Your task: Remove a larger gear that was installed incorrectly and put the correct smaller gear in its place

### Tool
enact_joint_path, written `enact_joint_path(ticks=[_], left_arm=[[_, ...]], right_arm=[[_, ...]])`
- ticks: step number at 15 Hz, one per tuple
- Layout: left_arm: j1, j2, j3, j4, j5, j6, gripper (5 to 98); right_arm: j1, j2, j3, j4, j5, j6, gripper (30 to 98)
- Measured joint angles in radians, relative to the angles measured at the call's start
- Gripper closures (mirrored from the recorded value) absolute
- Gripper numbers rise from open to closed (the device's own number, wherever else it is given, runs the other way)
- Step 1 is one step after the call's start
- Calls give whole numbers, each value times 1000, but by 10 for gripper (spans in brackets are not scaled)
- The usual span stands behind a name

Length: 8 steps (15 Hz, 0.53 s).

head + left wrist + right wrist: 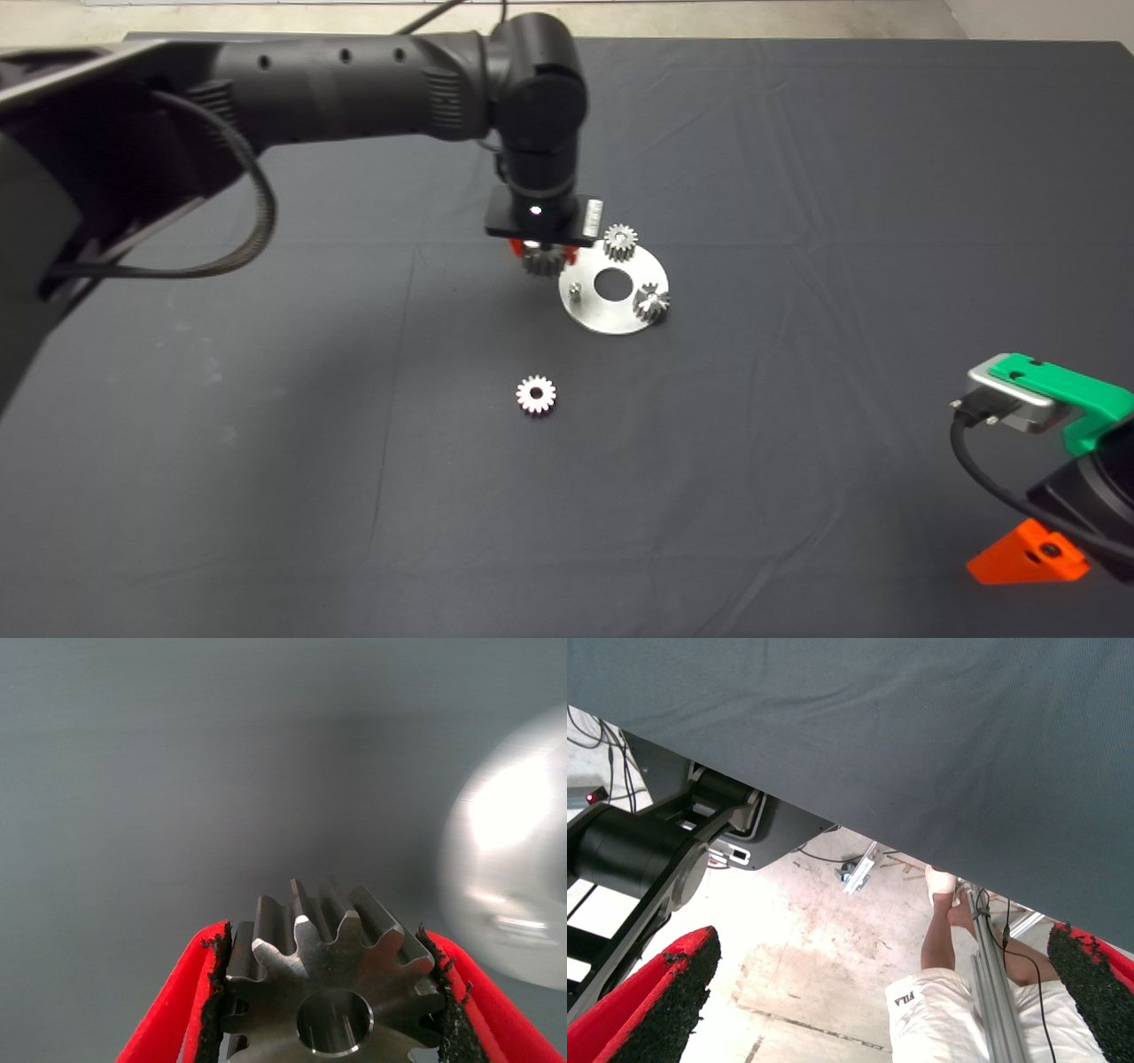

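over the middle of the mat (pixel 797 487) the left arm reaches in, and the left gripper (pixel 539 254) hangs just beside the left edge of the round plate (pixel 611 315). it is clenched on a gear (pixel 328 979): in the left wrist view the two red fingers (pixel 182 1010) press this gear from both sides, the black pads touching its teeth, and the bore faces the camera. in that view the held gear is above the mat, and the bright blurred plate is off to one side of it. if it is the larger gear or not, i cannot tell for sure; from above it looks somewhat wider than the ones on the plate.

the plate lies flat on the mat and has a round hole in its middle. one small gear (pixel 620 242) sits on its far edge and another small gear (pixel 651 303) on its right edge. one bare pin (pixel 574 291) stands at the left side of the plate.

nearer to the camera, well apart from the plate, one more gear (pixel 536 394) lies flat and alone on the mat.

at the lower right edge the right gripper (pixel 1032 554) waits, released. its wrist view shows the floor beyond the mat and a person's leg (pixel 948 930).

four gears in all, and one plate.
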Motion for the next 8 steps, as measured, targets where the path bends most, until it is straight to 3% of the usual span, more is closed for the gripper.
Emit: enact_joint_path(ticks=[1, 2, 4, 6, 8], left_arm=[[0, -38, 29, 4, 22, -15, 572], [0, -75, 88, 7, 30, -34, 572], [0, -142, 255, 1, 25, -66, 572], [0, -227, 382, -7, -10, -86, 573], [0, -329, 450, 3, 14, -104, 573]], right_arm=[[0, 0, 0, 0, 0, 0, 308], [0, 1, 0, 0, 1, 0, 308], [0, 0, 0, 0, 2, 0, 308], [0, -4, 1, 0, 0, 0, 308], [0, -3, 1, 0, -1, 0, 308]])
